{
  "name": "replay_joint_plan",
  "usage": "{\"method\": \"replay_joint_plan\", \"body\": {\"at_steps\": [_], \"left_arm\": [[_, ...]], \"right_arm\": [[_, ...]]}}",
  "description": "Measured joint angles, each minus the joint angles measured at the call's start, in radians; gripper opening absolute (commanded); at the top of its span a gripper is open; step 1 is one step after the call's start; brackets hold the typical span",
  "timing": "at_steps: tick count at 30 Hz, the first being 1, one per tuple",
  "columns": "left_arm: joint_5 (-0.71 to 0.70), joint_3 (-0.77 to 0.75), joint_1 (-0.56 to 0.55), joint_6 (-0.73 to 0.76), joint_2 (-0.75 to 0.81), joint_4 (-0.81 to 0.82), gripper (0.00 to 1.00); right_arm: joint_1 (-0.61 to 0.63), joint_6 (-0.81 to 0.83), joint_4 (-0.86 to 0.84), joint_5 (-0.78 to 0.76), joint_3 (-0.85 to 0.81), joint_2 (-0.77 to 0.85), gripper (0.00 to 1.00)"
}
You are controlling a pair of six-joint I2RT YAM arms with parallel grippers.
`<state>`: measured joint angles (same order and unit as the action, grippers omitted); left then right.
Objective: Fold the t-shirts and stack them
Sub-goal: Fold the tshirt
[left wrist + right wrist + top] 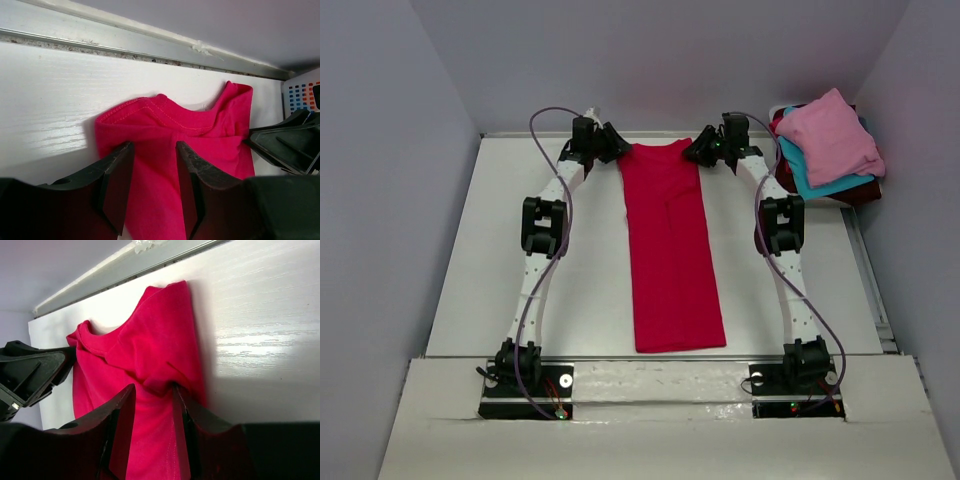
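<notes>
One crimson-red t-shirt [670,250] lies along the middle of the table [490,260]. It is already narrowed into a long strip, collar at the far edge and hem near the arm bases. Crosswise folds and stacking appear yet to be done. A pink t-shirt [828,135], teal t-shirt [812,182] and maroon t-shirt [863,192] sit loosely heaped at the far right. The right gripper [152,390] is letting go of a bunched ridge of cloth beside the collar. The left gripper [154,150] straddles the other shoulder; whether it clamps cannot be told. The cloth is soft and matte, with a faint centre crease.
</notes>
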<state>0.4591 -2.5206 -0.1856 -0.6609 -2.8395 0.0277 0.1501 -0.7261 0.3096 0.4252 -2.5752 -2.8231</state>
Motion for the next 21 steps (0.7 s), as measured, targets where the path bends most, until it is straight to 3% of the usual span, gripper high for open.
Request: {"method": "replay_joint_plan", "body": {"at_steps": [6,11,13,17,21], "left_arm": [[-0.018,0.015,-0.010,0.050,0.003,0.031,0.56],[-0.086,0.132,-0.040,0.139,0.095,0.029,0.61],[-0.138,0.212,-0.068,0.190,0.177,-0.008,0.65],[-0.228,0.364,-0.129,0.255,0.367,-0.057,0.67],[-0.300,0.626,-0.190,0.254,0.685,-0.079,0.67]], "right_arm": [[0.000,0.014,-0.025,-0.003,0.024,0.014,0.55],[0.000,0.038,-0.007,-0.029,0.122,0.105,0.64],[0.000,0.051,0.017,-0.051,0.180,0.176,0.70],[0.003,0.073,0.084,-0.090,0.322,0.367,0.72],[0.020,0.074,0.157,-0.116,0.478,0.606,0.72]]}}
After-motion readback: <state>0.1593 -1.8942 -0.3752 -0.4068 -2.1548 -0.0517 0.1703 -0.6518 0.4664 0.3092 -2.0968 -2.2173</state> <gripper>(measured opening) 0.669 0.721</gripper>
